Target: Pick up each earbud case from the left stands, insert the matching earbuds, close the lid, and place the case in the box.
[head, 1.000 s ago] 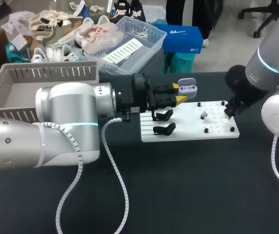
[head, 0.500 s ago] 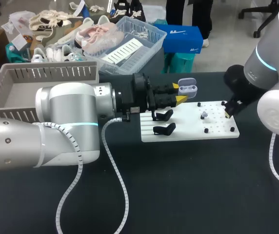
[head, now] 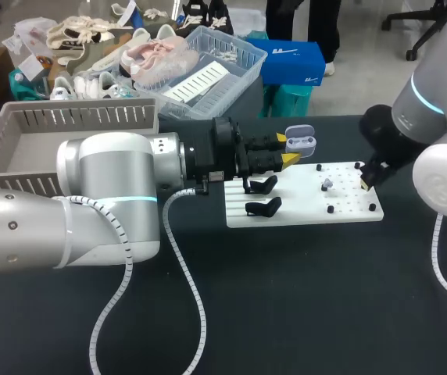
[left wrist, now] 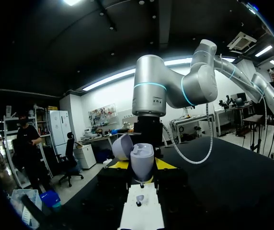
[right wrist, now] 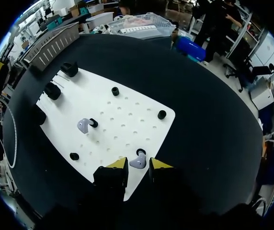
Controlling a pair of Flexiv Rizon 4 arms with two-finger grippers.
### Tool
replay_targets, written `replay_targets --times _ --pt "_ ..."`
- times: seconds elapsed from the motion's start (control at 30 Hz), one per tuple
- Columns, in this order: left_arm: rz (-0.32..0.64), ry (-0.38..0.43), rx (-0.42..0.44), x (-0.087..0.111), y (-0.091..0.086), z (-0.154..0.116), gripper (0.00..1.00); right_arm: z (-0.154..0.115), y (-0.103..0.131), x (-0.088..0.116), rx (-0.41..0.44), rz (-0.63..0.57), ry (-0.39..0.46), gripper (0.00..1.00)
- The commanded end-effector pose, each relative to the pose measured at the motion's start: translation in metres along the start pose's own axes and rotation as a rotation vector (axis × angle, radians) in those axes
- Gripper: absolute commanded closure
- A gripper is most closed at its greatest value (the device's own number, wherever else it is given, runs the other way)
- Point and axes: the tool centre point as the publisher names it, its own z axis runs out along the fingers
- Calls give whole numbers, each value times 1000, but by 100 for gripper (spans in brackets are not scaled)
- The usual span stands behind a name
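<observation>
Left gripper [head: 286, 148]: clamped on open case [head: 300, 141], upper centre, lid up.
Board [head: 302, 212]: mid earbud [head: 327, 184] waiting.
Right gripper [right wrist: 138, 169]: fingers narrowly apart, edge earbud [right wrist: 138, 163] just ahead, not pinched. Best bet: centre, descend straight, close gently.

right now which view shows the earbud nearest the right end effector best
Right wrist view: the earbud sits on the white board at the tips of the open right end effector. In the head view it cannot be made out; the left wrist view misses it.
</observation>
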Motion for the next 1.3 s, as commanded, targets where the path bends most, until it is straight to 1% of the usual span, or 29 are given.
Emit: replay_targets --times 0.03,0.13,0.37,0.43,0.5,0.57,0.77,1.13,1.3 --pt "2 -2 -4 1 0 1 100 2 0 1 -1 0 -5 75" --pt "2 -2 -4 1 0 1 100 3 0 1 -4 -2 -3 80" --pt "2 -2 -4 1 0 1 100 4 -1 0 -6 -1 -6 83" --pt "2 -2 -4 1 0 1 100 5 -1 1 -7 0 -6 85" --pt "2 -2 -4 1 0 1 100 5 -1 1 -8 1 -6 90" --pt "2 -2 -4 1 0 1 100 5 -2 1 -8 1 -5 100" --pt "2 -2 -4 1 0 1 100 2 0 3 -9 3 -9 100" --pt "2 -2 -4 1 0 1 100 -24 10 9 24 13 -24 100" --pt "2 -2 -4 1 0 1 100 -37 19 11 33 13 -26 100"
